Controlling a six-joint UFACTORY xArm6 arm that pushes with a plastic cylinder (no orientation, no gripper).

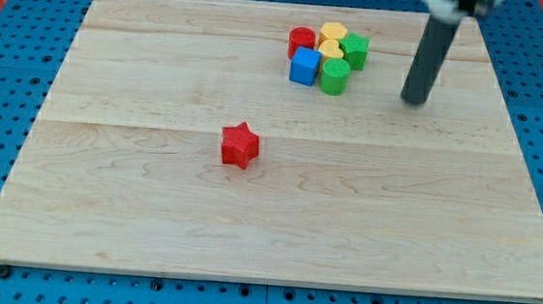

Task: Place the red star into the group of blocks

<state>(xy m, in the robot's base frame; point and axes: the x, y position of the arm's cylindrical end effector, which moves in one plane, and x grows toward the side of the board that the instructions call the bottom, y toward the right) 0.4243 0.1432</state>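
Red star (pixel 240 146) mid-board, well apart from my tip (pixel 413 101)

Open board (pixel 150 210) around lone red star (pixel 240 146).

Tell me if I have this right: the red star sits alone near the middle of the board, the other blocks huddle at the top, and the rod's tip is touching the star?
Not quite. The camera view shows my tip far from the red star, at the view's upper right, just right of the group of blocks and touching nothing. The rest is right.
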